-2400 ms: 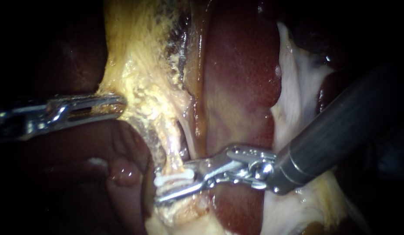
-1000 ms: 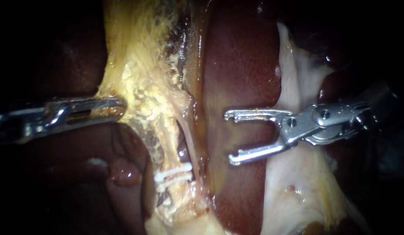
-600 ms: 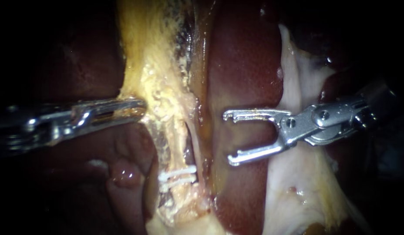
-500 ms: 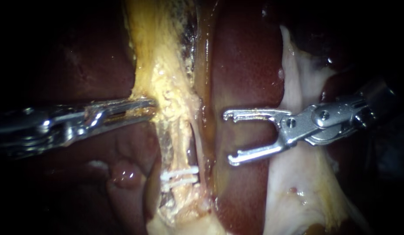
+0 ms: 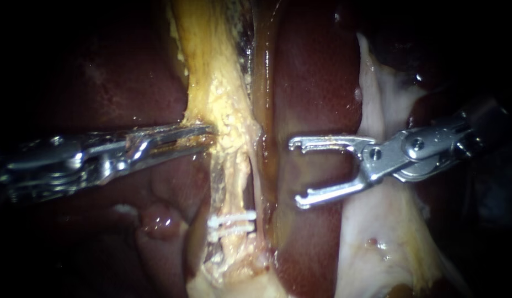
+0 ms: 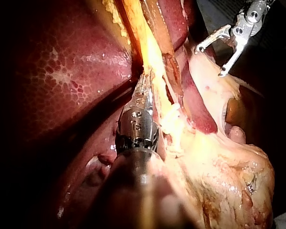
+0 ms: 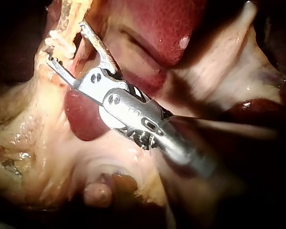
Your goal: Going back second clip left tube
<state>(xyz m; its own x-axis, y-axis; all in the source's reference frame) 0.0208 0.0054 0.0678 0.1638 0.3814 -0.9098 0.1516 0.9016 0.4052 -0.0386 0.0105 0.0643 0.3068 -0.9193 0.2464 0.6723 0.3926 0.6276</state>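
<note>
Two white clips (image 5: 232, 225) lie close together across the pale tube (image 5: 240, 175) low in the endoscope view. My left instrument (image 5: 205, 134) is shut on the band of yellow tissue (image 5: 223, 94) above that tube, as the left wrist view also shows at the jaws of the left instrument (image 6: 144, 85). My right instrument (image 5: 296, 174) hangs over the dark red liver (image 5: 316, 83), to the right of the clips and clear of them. Its jaws stand wide open with nothing between them. In its own wrist view the right instrument (image 7: 66, 43) shows the same gap.
Pale whitish tissue (image 5: 372, 237) runs down under the right instrument's wrist. A small pink nodule (image 5: 156, 221) sits left of the clips. Liver surface (image 6: 62, 71) lies beside the left instrument. The right instrument (image 6: 221, 50) shows far ahead in that view.
The right instrument has left the clip site and drawn back to the right with open, empty jaws. The left instrument has carried the yellow tissue rightward, straightening the tube.
</note>
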